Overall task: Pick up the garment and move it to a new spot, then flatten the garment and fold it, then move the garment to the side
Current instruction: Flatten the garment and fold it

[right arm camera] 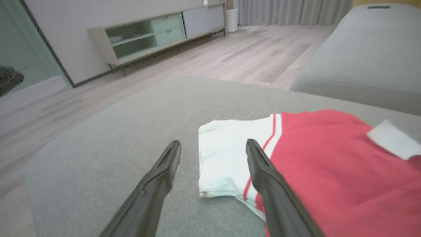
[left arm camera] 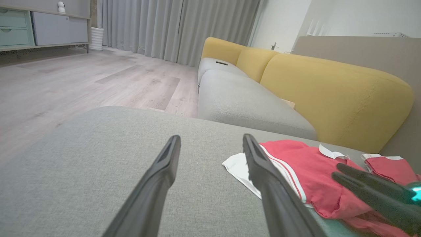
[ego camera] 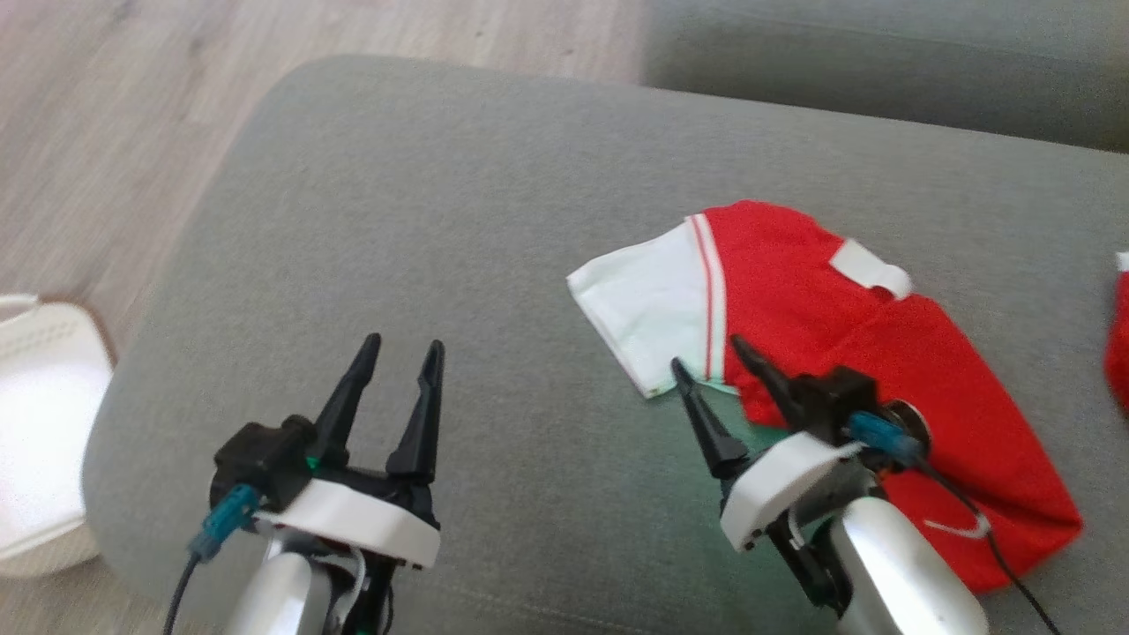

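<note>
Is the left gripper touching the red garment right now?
Apart. The head view shows bare grey cushion between the left gripper and the white sleeve of the garment.

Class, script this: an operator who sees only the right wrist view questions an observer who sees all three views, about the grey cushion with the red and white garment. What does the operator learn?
Operator: Where is the left claw?
Observer: The left claw is open over bare grey cushion, left of the garment and apart from it.
Operator: Any other clothing nearby?
Observer: Yes, a second red piece lies to the garment's right, apart from it, before a yellow backrest.
</note>
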### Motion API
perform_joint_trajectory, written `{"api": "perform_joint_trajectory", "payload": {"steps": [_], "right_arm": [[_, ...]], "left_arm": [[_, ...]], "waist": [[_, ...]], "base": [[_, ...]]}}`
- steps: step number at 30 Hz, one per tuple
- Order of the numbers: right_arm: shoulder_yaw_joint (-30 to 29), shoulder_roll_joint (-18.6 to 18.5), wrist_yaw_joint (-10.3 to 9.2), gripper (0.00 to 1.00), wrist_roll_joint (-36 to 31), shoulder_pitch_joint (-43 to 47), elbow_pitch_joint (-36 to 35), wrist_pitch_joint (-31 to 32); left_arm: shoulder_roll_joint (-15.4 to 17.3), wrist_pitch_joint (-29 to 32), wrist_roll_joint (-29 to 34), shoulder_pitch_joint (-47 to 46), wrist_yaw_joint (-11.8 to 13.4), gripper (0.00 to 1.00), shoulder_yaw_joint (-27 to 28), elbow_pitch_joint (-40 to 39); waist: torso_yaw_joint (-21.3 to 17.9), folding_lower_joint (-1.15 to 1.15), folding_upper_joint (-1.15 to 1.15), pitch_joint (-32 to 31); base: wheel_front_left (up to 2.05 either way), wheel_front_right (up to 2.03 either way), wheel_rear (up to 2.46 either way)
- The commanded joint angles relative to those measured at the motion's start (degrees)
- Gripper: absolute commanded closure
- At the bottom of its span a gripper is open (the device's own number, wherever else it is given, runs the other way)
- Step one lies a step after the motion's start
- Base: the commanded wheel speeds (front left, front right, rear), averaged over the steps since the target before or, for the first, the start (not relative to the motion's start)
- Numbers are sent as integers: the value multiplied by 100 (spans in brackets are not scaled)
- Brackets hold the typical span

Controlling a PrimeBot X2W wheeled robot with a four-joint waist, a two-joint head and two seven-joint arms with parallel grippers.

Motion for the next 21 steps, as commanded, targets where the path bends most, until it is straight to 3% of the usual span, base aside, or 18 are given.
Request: {"api": "perform_joint_trajectory", "payload": {"steps": [1,10,19,20,21], "right_arm": [[195,-58,37,0,-22,-306,-41,48],[671,-276,37,0,-88,-1091,1504,285],[693,-301,37,0,-132,-1630,2776,336],[695,-293,37,8,-133,-1670,2893,359],[705,-280,37,65,-130,-1708,2988,363]], "left_arm": [[-4,-35,27,-329,-24,0,127,-158],[-40,-35,-103,-480,-59,0,-30,-54],[-42,-35,-302,-547,-64,0,-172,-71],[-42,-35,-310,-552,-64,0,-171,-74],[-42,-35,-315,-555,-64,0,-167,-75]], "waist": [[212,0,0,156],[765,0,0,395],[986,0,0,532],[987,0,0,537],[981,0,0,538]], "base": [[0,0,0],[0,0,0],[0,0,0],[0,0,0],[0,0,0]]}}
